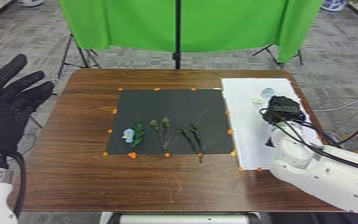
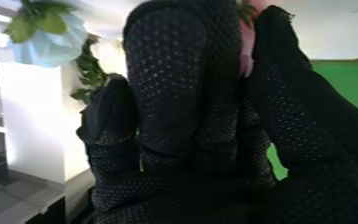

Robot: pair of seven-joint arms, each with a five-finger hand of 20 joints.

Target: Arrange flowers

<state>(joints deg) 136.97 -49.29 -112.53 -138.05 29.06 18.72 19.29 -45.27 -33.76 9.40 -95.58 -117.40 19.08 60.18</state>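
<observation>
- The step looked like placing picked flowers; next called for a gentle lowering onto the white sheet.
- Right of the mat, the right hand point(image 1: 285, 106) seemed to pinch one pink flower point(image 2: 246, 47), thumb near fingers.
- Left of it, the left hand point(image 1: 5, 112) spread empty.
- On it lay one blue flower point(image 1: 128, 135), one leafy sprig point(image 1: 139, 132), two thin bunches point(image 1: 164, 134).
</observation>
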